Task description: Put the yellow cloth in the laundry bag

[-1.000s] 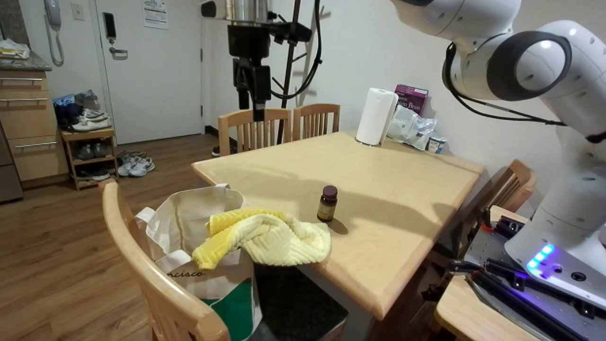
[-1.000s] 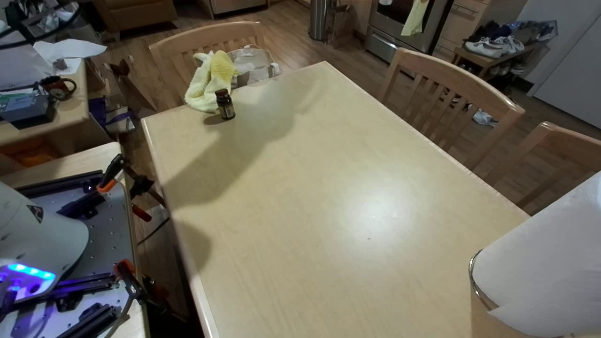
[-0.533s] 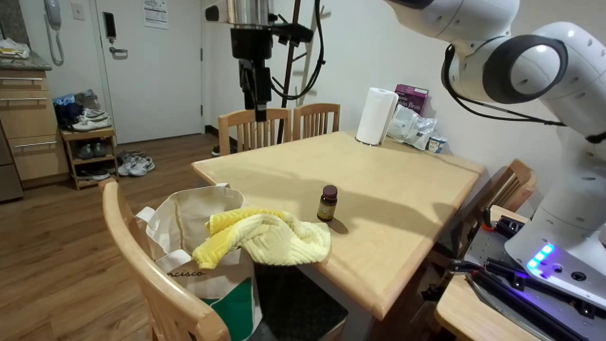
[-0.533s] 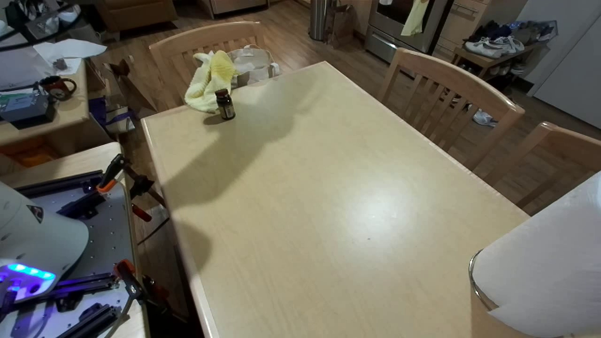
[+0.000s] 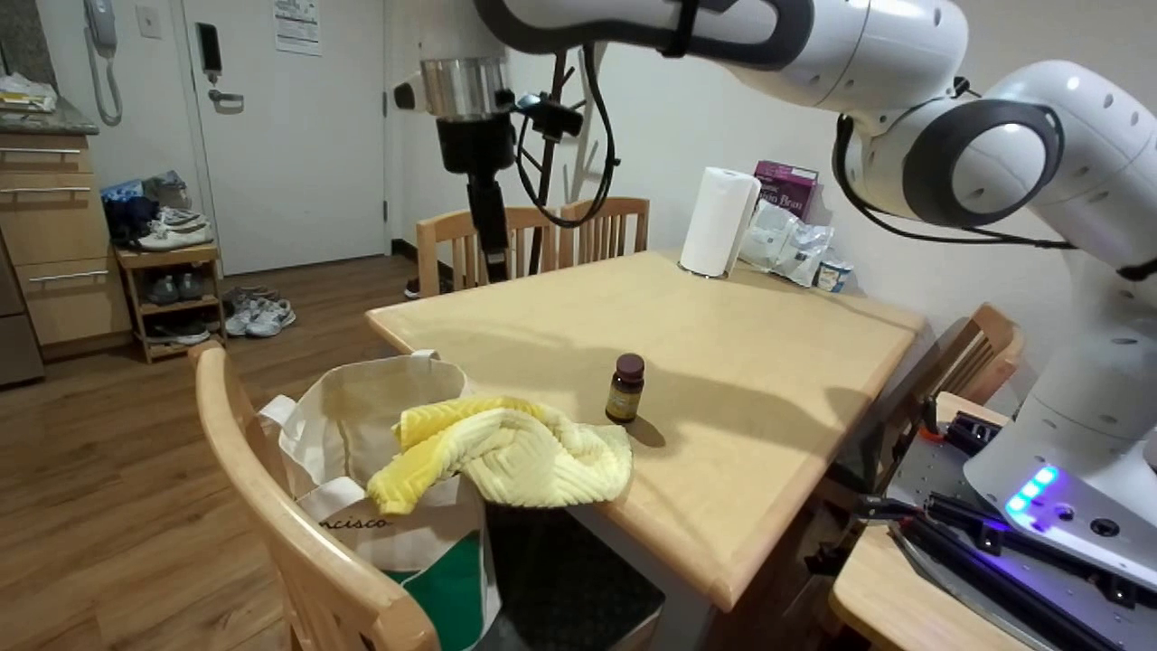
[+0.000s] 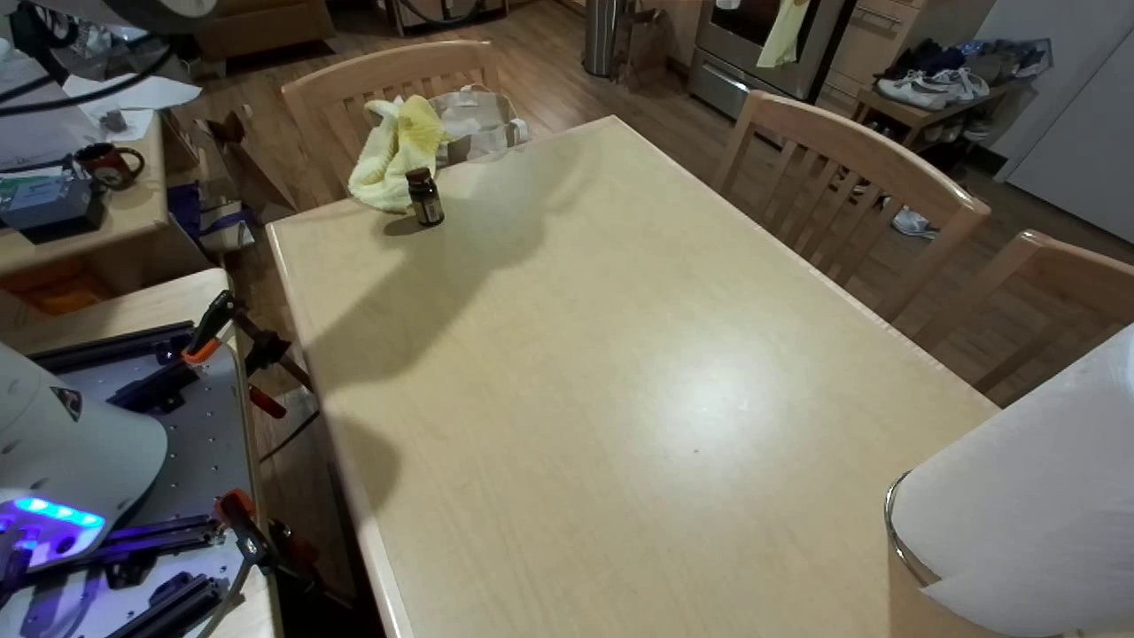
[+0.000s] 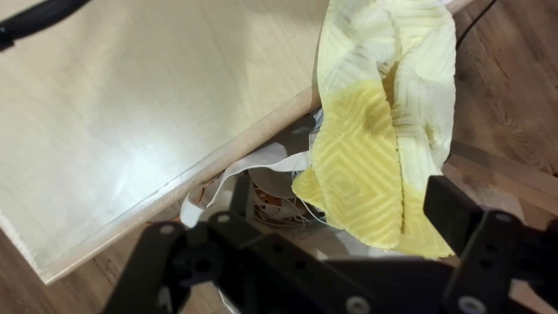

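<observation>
Pale wooden tabletop [image 5: 687, 316], in an exterior view: I now have the black two-finger gripper [image 5: 495, 268] lower and turned; ribbed yellow cloth [image 5: 524, 457] unmoved, spanning tabletop and cream canvas bag [image 5: 420, 533]. In an exterior view: small dark bottle [image 6: 426, 202] near the cloth. Wrist view: jaws wide, holding nothing; clearance hard to judge. Reads as an approach; bagging unfinished.

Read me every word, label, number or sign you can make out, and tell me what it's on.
"ncisco": on the bag; any letters before it are hidden.
"Bean": on the purple box; the letters before it are too blurred.
Bottle label: too small to read.
Notice on the door: too small to read.
Tub label: too blurred.
No numbers can be read.
</observation>
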